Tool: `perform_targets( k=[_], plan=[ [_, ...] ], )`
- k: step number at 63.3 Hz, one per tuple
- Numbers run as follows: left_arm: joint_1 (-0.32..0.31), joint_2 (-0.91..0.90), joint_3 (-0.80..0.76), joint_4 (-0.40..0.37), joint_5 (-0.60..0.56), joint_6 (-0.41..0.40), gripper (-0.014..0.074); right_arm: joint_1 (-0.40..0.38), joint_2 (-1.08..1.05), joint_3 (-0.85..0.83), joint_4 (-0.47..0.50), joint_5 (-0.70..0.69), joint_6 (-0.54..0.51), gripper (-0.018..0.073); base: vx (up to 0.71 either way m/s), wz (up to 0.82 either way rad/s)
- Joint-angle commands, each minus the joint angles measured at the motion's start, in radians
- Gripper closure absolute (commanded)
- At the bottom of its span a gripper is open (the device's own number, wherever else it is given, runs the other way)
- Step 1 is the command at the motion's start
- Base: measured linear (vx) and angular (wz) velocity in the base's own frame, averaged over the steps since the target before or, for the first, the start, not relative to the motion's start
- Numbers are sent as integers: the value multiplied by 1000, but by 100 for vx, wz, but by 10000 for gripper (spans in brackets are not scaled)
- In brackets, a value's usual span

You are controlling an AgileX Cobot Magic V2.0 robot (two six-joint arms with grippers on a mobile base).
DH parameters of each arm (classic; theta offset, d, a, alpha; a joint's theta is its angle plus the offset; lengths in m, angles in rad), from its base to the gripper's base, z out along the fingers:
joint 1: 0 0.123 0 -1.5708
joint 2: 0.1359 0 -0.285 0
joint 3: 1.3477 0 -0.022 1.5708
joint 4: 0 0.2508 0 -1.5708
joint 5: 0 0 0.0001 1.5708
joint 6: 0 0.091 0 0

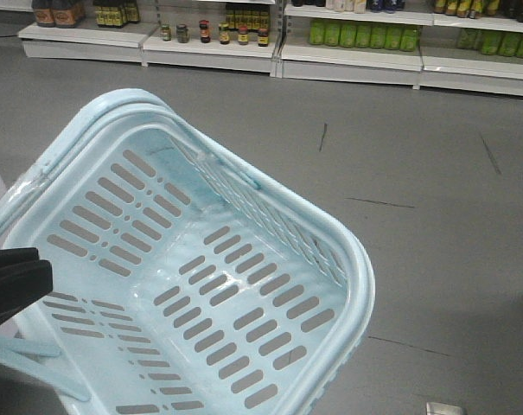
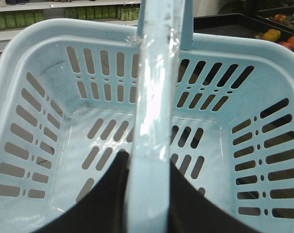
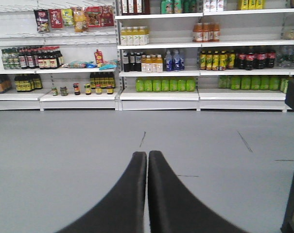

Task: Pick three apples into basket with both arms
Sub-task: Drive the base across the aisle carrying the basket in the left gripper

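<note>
Left pincer (image 2: 147, 162): clamped on the basket's handle (image 2: 154, 92). The pale blue bar runs straight through between the two black fingers and out ahead of them. So this arm carries the basket (image 2: 20, 53), which hangs directly below and ahead of the pincer, open side up to the wrist cam. Front cam shows it tilted, one corner low; looks lifted off the floor, my read.

Basket interior: bare slotted bottom, no fruit. I judge zero of three apples in.

Right pincer (image 3: 147, 156): fingers pressed together, practically no gap, nothing between them. Ahead of it only grey floor (image 3: 64, 145) and, well beyond, store shelves (image 3: 185, 87) with bottles and jars. No apple in front of it.

Apples: can't place any for sure. From the left pincer, past the basket's far right corner, there's a dark stand with some fruit (image 2: 274, 35), yellow and orange-red. Too small to call any of it a red apple.

Step, as I judge it: carry/approach, basket in hand, picking not begun.

Next move needs:
- right arm swung toward the fruit stand
- right pincer opened wide enough for an apple
- left arm holding the basket level and near, so the drop is short

Risk: basket swings on its handle.
</note>
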Motion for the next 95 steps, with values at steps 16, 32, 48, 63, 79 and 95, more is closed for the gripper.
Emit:
perform_targets(
  k=[16,32,48,63,79,95],
  plan=[
    [-4,-2,-26,-51,-79,-11,603,-6,-12,12,-12,-72,-7,564,14,25],
    [-4,-2,-26,-51,-79,-11,603,-6,-12,12,-12,-72,-7,564,16,13],
    [-4,-2,-26,-51,-79,-11,603,-6,-12,12,-12,-72,-7,564,18,3],
    [-4,-2,-26,-51,-79,-11,603,-6,-12,12,-12,-72,-7,564,20,-6],
    [-4,-2,-26,-51,-79,-11,603,-6,-12,12,-12,-72,-7,564,21,-14],
    [-4,-2,-26,-51,-79,-11,603,-6,-12,12,-12,-72,-7,564,21,-19]
  ],
)
